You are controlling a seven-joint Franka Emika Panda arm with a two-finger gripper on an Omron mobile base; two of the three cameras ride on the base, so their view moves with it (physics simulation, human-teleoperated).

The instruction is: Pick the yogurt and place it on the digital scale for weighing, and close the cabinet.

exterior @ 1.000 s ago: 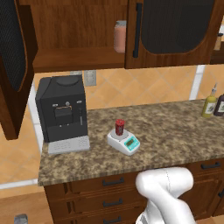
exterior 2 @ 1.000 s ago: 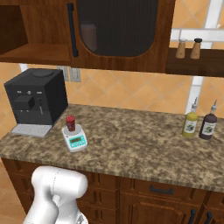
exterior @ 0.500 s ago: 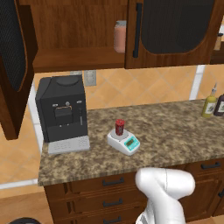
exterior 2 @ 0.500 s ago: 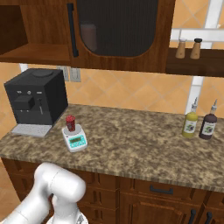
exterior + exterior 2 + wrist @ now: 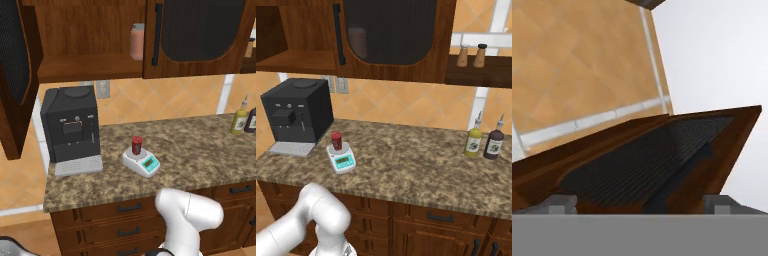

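Note:
The yogurt (image 5: 137,145), a small red cup with a bright red top, stands upright on the round plate of the digital scale (image 5: 142,162) on the granite counter; both also show in the right base view as yogurt (image 5: 336,141) and scale (image 5: 341,159). The cabinet's left door (image 5: 15,75) is swung wide open, and its right door (image 5: 200,35) is closed. In the hand view that open door (image 5: 647,160) lies close ahead with its black bar handle (image 5: 679,172). My gripper (image 5: 641,204) is open, with nothing between its fingertips (image 5: 562,202).
A black coffee machine (image 5: 70,127) stands left of the scale. A pinkish-orange jar (image 5: 137,42) sits on the cabinet shelf. Two sauce bottles (image 5: 483,140) stand at the counter's right end. Drawers with black handles (image 5: 129,207) run below the counter.
The arm's elbow has shifted slightly at the bottom of both base views. The yogurt, the scale and the cabinet doors stand as before.

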